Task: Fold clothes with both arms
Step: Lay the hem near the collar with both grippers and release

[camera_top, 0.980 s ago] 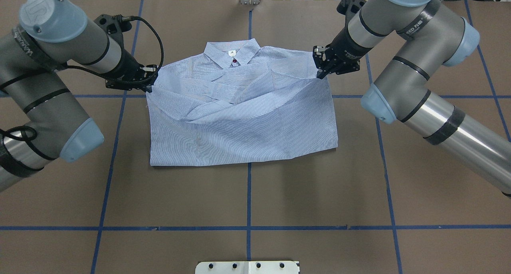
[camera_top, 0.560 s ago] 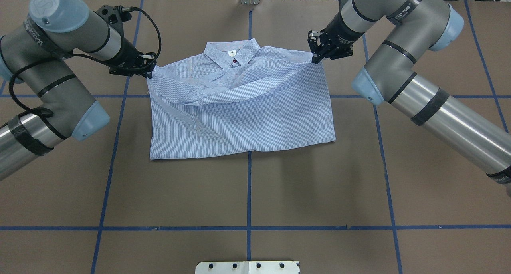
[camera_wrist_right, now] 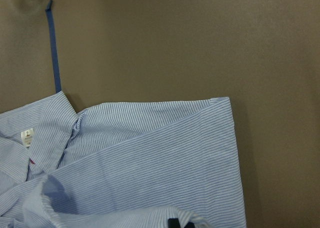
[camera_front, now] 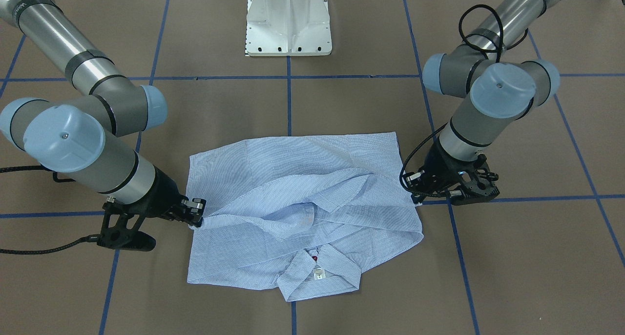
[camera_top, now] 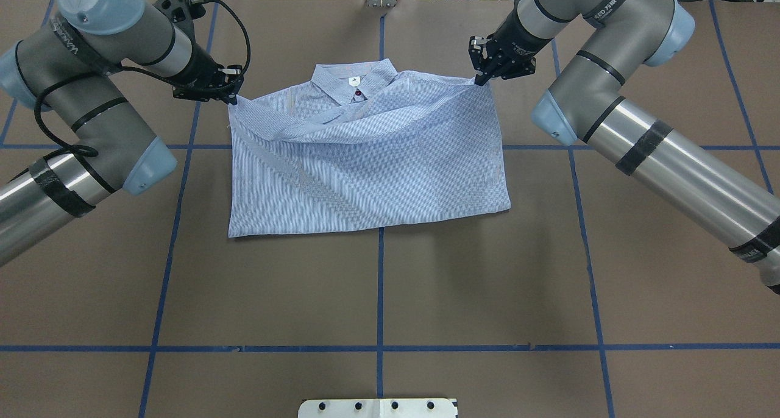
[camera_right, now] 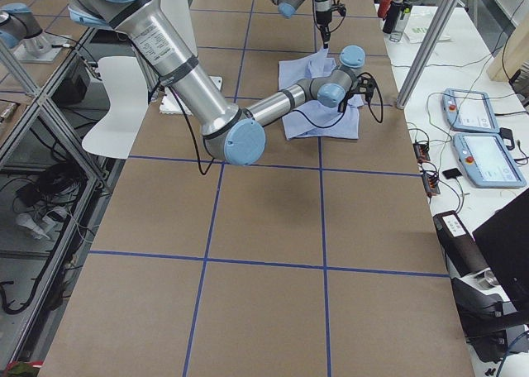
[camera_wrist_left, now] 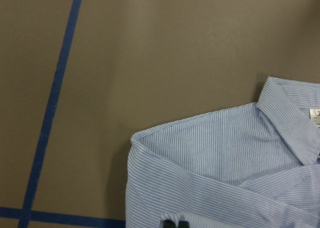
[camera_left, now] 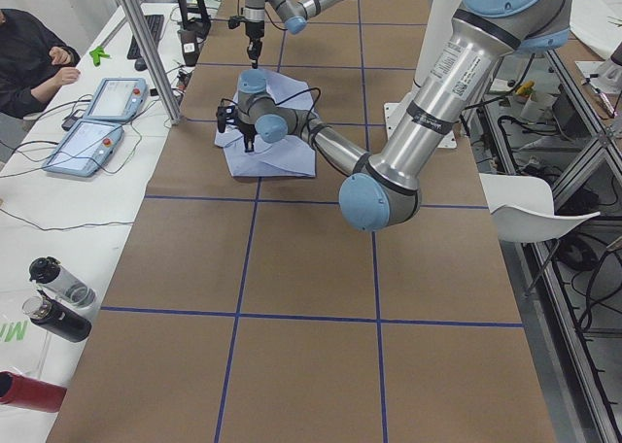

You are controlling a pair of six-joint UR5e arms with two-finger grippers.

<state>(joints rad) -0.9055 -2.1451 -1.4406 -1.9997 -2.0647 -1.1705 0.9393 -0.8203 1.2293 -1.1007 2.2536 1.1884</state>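
**Mid-fold:** A two-armed robot carries the near half of a blue-and-white striped shirt (camera_top: 365, 162) up toward its collar (camera_top: 353, 80) on a brown table (camera_top: 378, 284) gridded with blue tape (camera_top: 379, 381). The left gripper (camera_top: 234, 99) works on the robot's left of the collar and the right gripper (camera_top: 479, 80) on the robot's right of it. Each has its jaws clenched on one corner of the carried edge. The left wrist camera shows dark fingertips (camera_wrist_left: 168, 223) pressed close together on the cloth.

Both corners are raised about level with the collar, the right one a shade farther along. The edge between them sags in a loose trough just short of the collar, leaving the collar and one red button (camera_top: 358, 92) uncovered. The rest of the shirt lies flat on the table on the robot's side of the collar.

The slack middle looks like the main trouble. If the jaws let go now, the trough would probably settle as diagonal creases rather than a flat layer. With the right corner leading, the upper edge may land askew to the collar. Going past the collar could bury it, or drag the whole garment along, since nothing pins it down. A thin pinch might also slip and drop one side early.
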